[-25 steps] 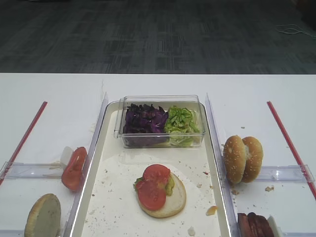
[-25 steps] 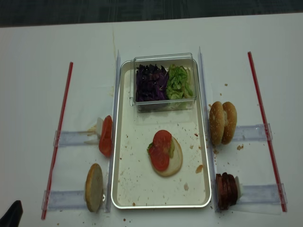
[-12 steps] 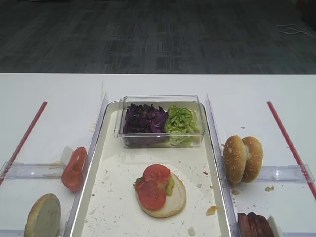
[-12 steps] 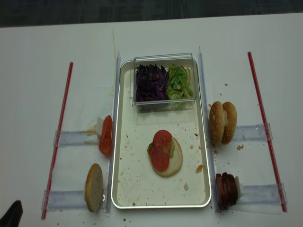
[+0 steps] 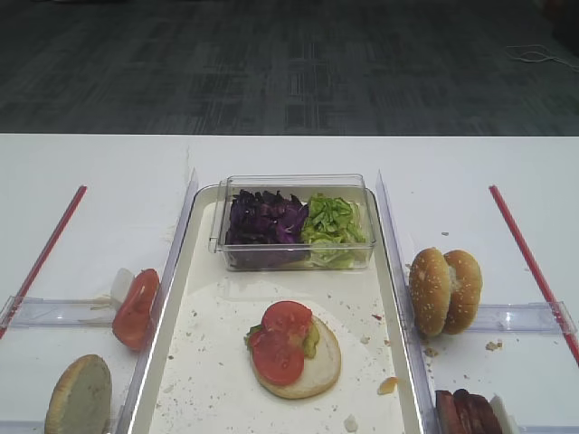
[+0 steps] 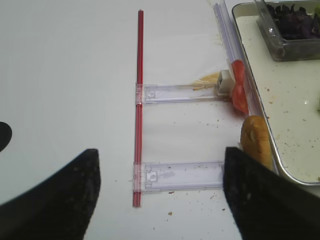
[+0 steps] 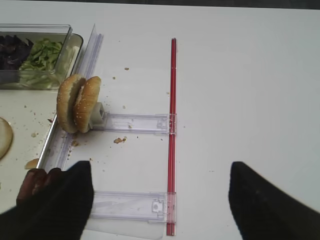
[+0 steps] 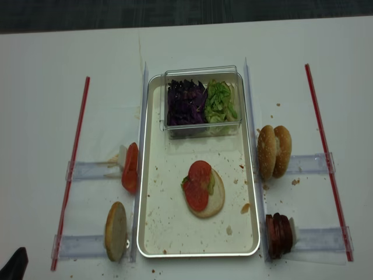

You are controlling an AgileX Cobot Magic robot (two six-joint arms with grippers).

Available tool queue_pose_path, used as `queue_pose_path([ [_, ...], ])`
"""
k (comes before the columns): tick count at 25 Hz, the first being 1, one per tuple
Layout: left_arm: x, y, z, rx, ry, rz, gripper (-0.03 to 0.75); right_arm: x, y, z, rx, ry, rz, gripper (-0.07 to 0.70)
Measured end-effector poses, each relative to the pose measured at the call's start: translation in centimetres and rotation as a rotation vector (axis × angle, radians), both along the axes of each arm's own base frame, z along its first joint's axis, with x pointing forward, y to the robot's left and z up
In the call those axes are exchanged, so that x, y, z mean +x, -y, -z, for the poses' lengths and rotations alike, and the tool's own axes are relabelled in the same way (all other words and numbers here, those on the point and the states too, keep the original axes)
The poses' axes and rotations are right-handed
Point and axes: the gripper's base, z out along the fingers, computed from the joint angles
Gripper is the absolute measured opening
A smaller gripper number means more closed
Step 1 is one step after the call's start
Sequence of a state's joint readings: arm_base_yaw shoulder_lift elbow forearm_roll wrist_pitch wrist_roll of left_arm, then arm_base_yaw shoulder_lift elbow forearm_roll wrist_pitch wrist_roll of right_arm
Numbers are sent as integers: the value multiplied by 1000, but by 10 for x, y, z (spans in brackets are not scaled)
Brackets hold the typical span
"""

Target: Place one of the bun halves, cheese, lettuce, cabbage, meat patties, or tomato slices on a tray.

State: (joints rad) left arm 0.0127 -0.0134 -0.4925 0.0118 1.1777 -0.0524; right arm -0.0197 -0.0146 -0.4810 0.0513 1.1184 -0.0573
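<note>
Exterior high view: the tray (image 5: 176, 348) held a clear box (image 5: 294, 258) of cabbage (image 5: 264, 219) and lettuce (image 5: 329, 220) at 12 o'clock; a flat bun half (image 5: 312, 366) at 6 o'clock carried two tomato slices (image 5: 281, 339).

Right wrist view: the right gripper (image 7: 160, 200) stood spread, pinching nothing; two seeded bun halves (image 7: 79, 103) stood on edge at 10 o'clock, meat patties (image 7: 37, 182) at 8 o'clock.

Left wrist view: the left gripper (image 6: 160, 192) stood spread and empty; spare tomato slices (image 6: 239, 93) at 2 o'clock, another bun half (image 6: 256, 147) at 3 o'clock.

Realsense view: same layout.
</note>
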Motion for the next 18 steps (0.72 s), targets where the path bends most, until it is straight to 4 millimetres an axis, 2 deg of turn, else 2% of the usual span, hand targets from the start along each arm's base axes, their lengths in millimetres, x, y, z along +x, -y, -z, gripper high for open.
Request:
queue_pose_path([
  [18, 0, 0, 0, 0, 0, 0, 505, 0, 0, 0, 0, 0, 0, 590],
])
